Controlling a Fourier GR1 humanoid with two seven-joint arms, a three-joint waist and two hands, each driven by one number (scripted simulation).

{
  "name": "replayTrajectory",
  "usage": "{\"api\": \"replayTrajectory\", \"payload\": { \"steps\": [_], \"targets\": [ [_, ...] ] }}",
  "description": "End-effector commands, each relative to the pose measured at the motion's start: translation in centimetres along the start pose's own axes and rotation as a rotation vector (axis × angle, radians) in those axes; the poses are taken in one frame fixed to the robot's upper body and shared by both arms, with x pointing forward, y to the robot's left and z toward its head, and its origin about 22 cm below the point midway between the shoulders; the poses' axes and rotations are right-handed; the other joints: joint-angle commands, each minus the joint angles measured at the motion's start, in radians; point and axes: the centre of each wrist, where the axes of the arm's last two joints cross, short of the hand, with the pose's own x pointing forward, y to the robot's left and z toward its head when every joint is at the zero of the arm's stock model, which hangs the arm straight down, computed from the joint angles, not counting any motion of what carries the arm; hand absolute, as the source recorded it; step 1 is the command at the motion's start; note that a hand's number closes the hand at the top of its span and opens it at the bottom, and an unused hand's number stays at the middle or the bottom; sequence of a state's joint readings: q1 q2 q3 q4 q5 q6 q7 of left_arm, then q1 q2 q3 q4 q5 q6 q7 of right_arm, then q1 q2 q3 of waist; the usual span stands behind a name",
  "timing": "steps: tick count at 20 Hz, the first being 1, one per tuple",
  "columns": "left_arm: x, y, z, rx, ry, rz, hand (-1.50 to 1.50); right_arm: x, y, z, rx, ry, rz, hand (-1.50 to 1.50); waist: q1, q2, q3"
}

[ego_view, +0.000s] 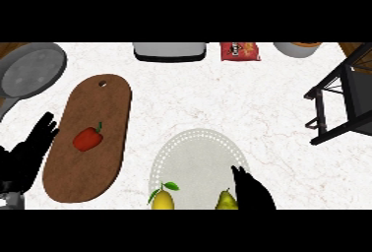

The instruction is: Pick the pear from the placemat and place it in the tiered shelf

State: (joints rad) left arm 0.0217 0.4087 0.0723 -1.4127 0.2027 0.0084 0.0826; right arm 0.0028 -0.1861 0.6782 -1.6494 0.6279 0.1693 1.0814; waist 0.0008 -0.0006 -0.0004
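One pear [226, 201] just left of right hand [253, 192]

Left hand [27, 155] sits at my view's left edge, fingers straight, slightly spread, pointing away from the body, nothing in it. Right hand [254, 192] is low, right of centre, at the bottom edge, fingers extended forward and close together, not curled. I can't see either forearm properly.

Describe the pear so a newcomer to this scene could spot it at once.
Find the round pale placemat low in the view's middle. Two fruits sit on its near rim; the pear is the right one, beside the right hand. It is greenish with a narrow top, unlike the yellow, leafy lemon.
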Motion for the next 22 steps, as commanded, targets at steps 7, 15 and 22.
{"api": "replayTrajectory", "payload": {
  "steps": [7,15,22],
  "targets": [
    [-0.2,-0.3,-0.5,0.012,-0.011,-0.005,0.0,-1.2,0.7,-2.4,0.028,0.065,0.05,1.5,0.0,0.001,0.0],
    [0.1,-0.2,0.3,0.002,-0.004,0.004,0.0,-0.4,-0.8,1.3,-0.106,0.025,0.065,1.5,-0.003,0.0,0.0],
    [0.4,-0.3,-0.1,0.016,0.004,-0.005,0.0,-3.3,-5.4,4.1,-0.31,-0.09,0.059,1.5,-0.01,-0.002,0.0]
  ]
}}
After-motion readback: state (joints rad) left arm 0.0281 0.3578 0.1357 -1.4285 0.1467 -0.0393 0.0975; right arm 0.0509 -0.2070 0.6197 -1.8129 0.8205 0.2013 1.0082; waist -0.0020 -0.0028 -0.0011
